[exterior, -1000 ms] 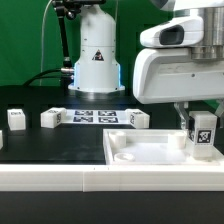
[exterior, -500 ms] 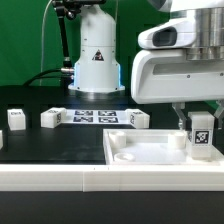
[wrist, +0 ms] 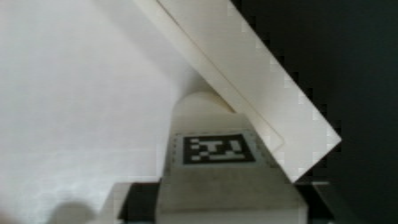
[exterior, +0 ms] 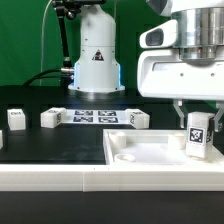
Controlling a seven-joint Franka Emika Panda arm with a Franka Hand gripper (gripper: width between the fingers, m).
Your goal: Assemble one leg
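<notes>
Black tabletop, green backdrop. Gripper jaws are closed on the leg, held upright with its tag showing, at the white panel's corner on the exterior view's right. Judged: aligned there for seating; contact unconfirmed.

The black table carries a white panel, the marker board and seemingly four small blocks.

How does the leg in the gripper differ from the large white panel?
The leg is a small upright block; the panel is large, flat and rimmed. The leg shows a black-and-white tag; the panel shows none. The gripper holds the leg; nothing holds the panel. Both are white.
</notes>
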